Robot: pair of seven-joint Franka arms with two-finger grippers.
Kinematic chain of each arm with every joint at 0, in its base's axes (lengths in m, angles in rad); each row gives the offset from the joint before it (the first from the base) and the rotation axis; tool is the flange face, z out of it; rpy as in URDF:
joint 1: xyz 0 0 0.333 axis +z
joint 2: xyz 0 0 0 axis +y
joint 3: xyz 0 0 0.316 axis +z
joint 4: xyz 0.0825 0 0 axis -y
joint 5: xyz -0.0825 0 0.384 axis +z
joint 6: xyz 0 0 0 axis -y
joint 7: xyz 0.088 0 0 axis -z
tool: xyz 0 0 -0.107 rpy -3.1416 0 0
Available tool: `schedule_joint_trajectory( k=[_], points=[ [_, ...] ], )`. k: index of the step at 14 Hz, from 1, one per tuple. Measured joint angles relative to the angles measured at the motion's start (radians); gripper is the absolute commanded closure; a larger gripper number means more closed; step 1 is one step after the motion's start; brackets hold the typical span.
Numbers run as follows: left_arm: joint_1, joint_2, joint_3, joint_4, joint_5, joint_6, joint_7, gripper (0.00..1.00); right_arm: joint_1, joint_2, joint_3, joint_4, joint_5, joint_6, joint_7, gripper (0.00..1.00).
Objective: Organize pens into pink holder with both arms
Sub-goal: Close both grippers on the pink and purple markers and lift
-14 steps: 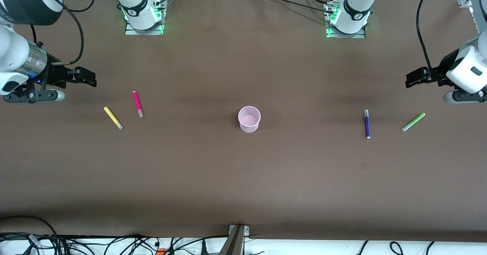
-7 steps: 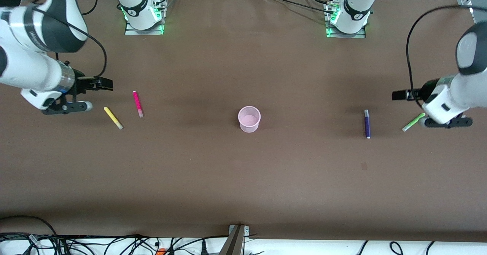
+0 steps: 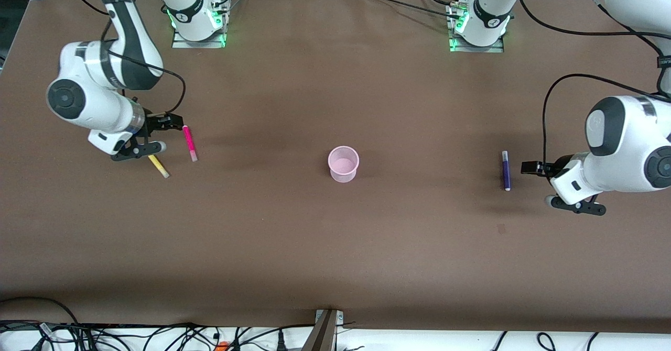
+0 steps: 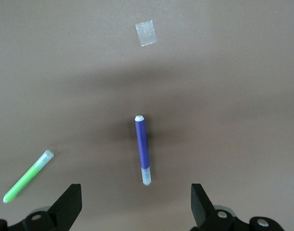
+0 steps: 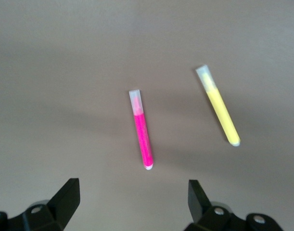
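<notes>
The pink holder [image 3: 343, 163] stands upright at the table's middle, with nothing in it. The magenta pen [image 3: 190, 143] and yellow pen [image 3: 159, 166] lie toward the right arm's end. My right gripper [image 3: 172, 121] is open and empty, still well above the table near the magenta pen's end. Its wrist view shows the magenta pen [image 5: 142, 136] and yellow pen [image 5: 219, 107] ahead of the open gripper [image 5: 132, 198]. The purple pen [image 3: 506, 170] lies toward the left arm's end. My left gripper [image 3: 530, 167] is open and empty beside it. Its wrist view shows the purple pen [image 4: 142, 150] and green pen [image 4: 28, 176] ahead of the open gripper [image 4: 136, 202]. The left arm hides the green pen in the front view.
A small tape patch [image 3: 501, 229] sits on the brown table nearer the front camera than the purple pen; it also shows in the left wrist view [image 4: 146, 33]. The arm bases [image 3: 198, 21] [image 3: 479, 26] stand along the table's edge farthest from the front camera. Cables and a bracket [image 3: 327, 325] lie at the nearest edge.
Both arms have swung in and down. The right gripper has come up beside the magenta pen. The left gripper has come beside the purple pen, and its arm now covers the green pen.
</notes>
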Motion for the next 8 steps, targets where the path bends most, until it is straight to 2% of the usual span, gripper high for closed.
schedule_joint_trajectory(
  k=[2, 6, 8],
  points=[
    [0.0, 0.008, 0.0, -0.05, 0.0, 0.078, 0.017, 0.0, 0.0, 0.019, 0.0, -0.064, 0.0, 0.091, -0.039, 0.06],
    [0.0, 0.041, 0.0, -0.18, 0.0, 0.284, 0.019, 0.0, 0.0, 0.067, 0.001, -0.123, 0.0, 0.185, -0.071, 0.12],
    [0.0, 0.065, 0.0, -0.236, 0.0, 0.388, 0.017, 0.09, 0.0, 0.078, 0.001, -0.153, 0.0, 0.215, -0.086, 0.15]
  ],
)
